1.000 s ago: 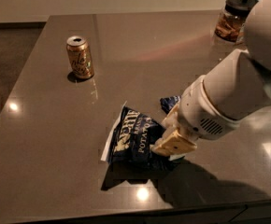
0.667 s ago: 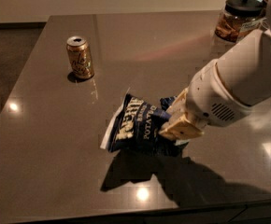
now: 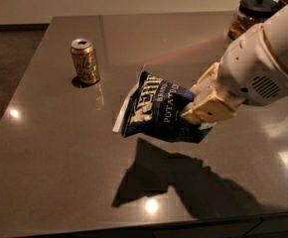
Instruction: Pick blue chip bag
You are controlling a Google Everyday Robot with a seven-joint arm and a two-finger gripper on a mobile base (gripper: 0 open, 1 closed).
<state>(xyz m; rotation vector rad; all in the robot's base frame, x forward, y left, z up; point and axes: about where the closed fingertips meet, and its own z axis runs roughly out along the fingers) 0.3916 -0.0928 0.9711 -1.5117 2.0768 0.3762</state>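
Observation:
The blue chip bag is dark navy with white lettering and white sealed edges. It hangs in the air above the grey table, right of centre, and casts a shadow below. My gripper is shut on the bag's right end, with its cream fingers clamped over it. The white arm reaches in from the right.
A golden drink can stands upright at the back left of the table. A glass jar with a black lid stands at the back right, behind the arm. The table's front edge runs along the bottom.
The gripper has lifted the bag off the table, up and to the right. The bag's shadow has separated from it and grown.

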